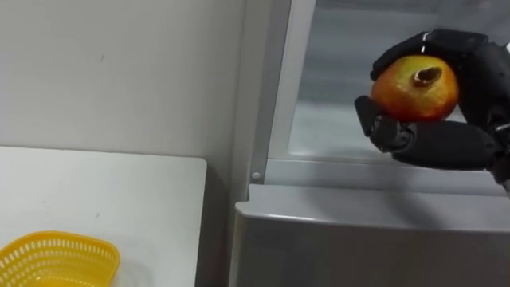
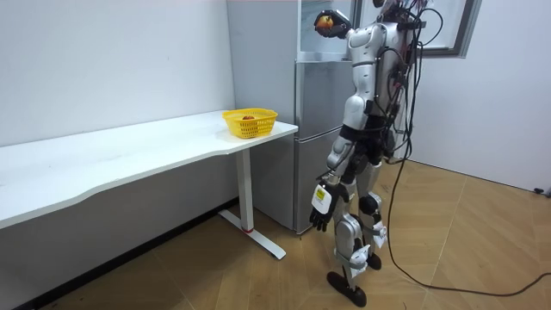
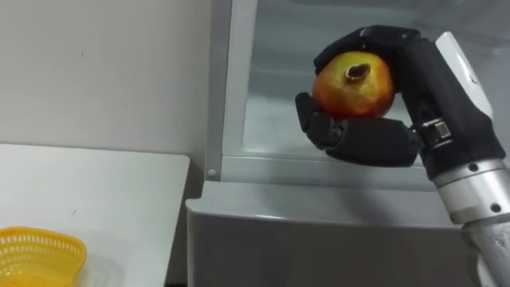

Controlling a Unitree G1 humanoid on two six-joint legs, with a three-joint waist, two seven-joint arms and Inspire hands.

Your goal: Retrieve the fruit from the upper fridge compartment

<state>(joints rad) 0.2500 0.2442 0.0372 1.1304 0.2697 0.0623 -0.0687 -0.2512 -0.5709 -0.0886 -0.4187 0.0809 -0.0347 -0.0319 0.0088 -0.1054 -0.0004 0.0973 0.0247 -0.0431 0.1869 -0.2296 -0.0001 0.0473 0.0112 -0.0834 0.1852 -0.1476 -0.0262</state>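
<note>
A round orange-red fruit [image 1: 414, 88] with a brown calyx on top sits in my right hand [image 1: 446, 143], whose dark fingers and thumb are curled round it. I hold it up in front of the open upper fridge compartment [image 1: 335, 119], above the ledge of the lower door. In the room view I stand facing the grey fridge [image 2: 318, 103] with that arm raised and the fruit [image 2: 326, 21] at head height. My left hand [image 2: 320, 207] hangs relaxed by my thigh.
A yellow mesh basket [image 1: 56, 259] stands on the white table [image 1: 96, 191] to the fridge's left, near the table's end; in the room view the basket [image 2: 250, 123] holds a small red thing. The lower fridge door [image 1: 366, 231] is closed below my hand.
</note>
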